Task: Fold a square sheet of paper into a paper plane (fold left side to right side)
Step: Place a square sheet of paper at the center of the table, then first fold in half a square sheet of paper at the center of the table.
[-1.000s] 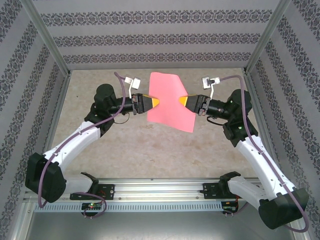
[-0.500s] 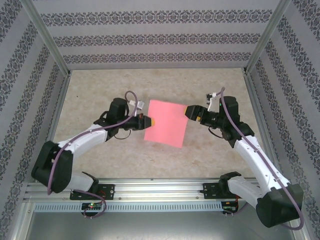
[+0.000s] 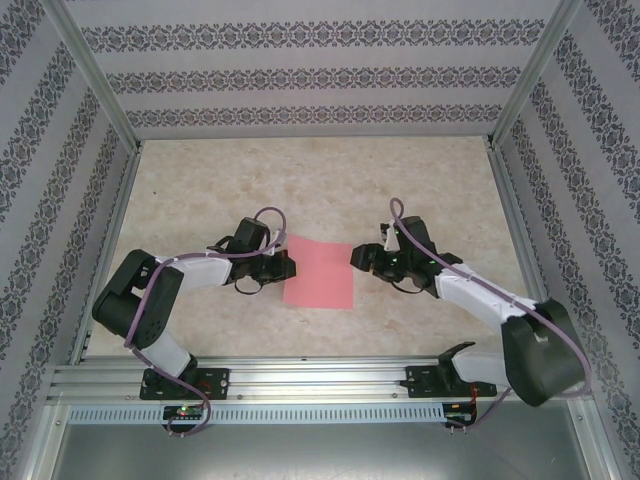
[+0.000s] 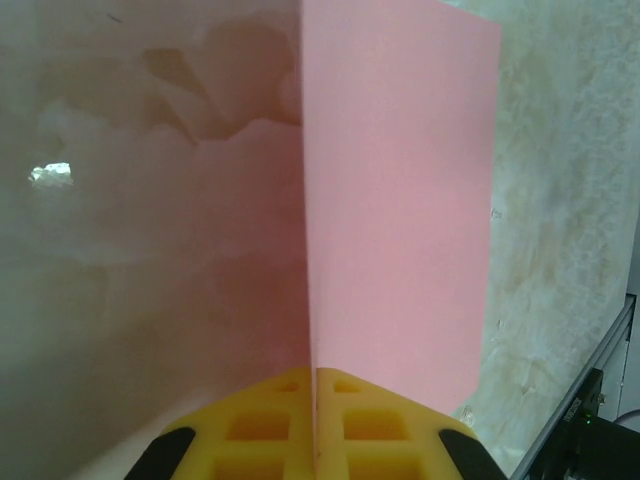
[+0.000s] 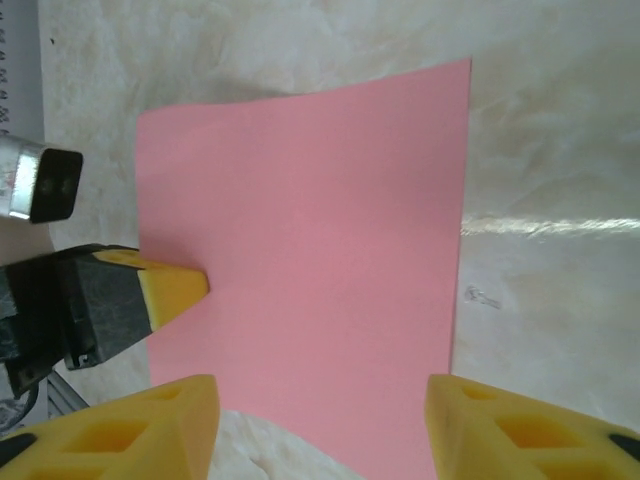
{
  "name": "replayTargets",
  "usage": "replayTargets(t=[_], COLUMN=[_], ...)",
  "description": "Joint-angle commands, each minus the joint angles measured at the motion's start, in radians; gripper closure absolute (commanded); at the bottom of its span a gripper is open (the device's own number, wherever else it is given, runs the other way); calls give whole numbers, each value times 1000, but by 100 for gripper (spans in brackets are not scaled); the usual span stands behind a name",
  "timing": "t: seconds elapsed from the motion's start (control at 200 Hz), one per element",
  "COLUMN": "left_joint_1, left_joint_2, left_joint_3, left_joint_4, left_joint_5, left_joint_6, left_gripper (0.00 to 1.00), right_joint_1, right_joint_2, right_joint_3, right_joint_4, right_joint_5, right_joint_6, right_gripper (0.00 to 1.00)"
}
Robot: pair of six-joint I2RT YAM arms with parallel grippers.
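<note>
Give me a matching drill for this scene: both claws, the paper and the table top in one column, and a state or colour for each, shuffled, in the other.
Column one:
1. left claw
2. right claw
3. square sheet of paper
4. table top

Column two:
A. marbled beige
B. open, fingers spread apart
C. shut on the sheet's edge
D. pink-red, between the two claws

Pairs: 1-C, 2-B, 3-D, 4-A

White arms, black joints, purple cables, yellow jaws.
</note>
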Motion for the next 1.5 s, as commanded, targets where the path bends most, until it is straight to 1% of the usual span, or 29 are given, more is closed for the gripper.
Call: replayTargets(t=[0.0, 0.15, 0.3, 0.42, 0.54, 0.834, 1.044, 1.159, 1.324, 1.414, 1.494], left_joint_1=[-14, -17, -18, -24, -46, -116, -148, -156, -163, -166, -170], left_joint_2=[5, -22, -53, -60, -61, -1, 56, 75, 89, 100, 106], left_joint_3=[47, 59, 65, 60, 70, 108, 141, 151, 161, 164, 166], left_joint_4=[-41, -60, -58, 12, 65, 156, 164, 180, 181, 184, 193], left_joint_5=[-20, 3, 24, 71, 91, 110, 98, 100, 96, 96, 96], left_joint_6=[18, 19, 3, -49, -87, -135, -137, -145, -144, -146, -153], left_gripper=[90, 73, 57, 51, 48, 44, 43, 42, 41, 41, 41], right_joint_1=[29, 65, 72, 79, 86, 83, 41, -5, -35, -29, -23], right_joint_2=[93, 231, 301, 340, 355, 357, 273, 188, 88, 103, 135], right_joint_3=[-1, 57, 77, 81, 79, 72, 55, 22, -11, 3, 7], right_joint_4=[194, 201, 189, 186, 157, 176, 177, 206, 278, 304, 334], right_joint_5=[6, 17, 48, 52, 79, 62, 50, 4, -48, -90, -95], right_joint_6=[102, 97, 94, 96, 82, 89, 91, 111, 154, 179, 213], right_gripper=[47, 51, 53, 55, 55, 55, 53, 49, 35, 35, 35])
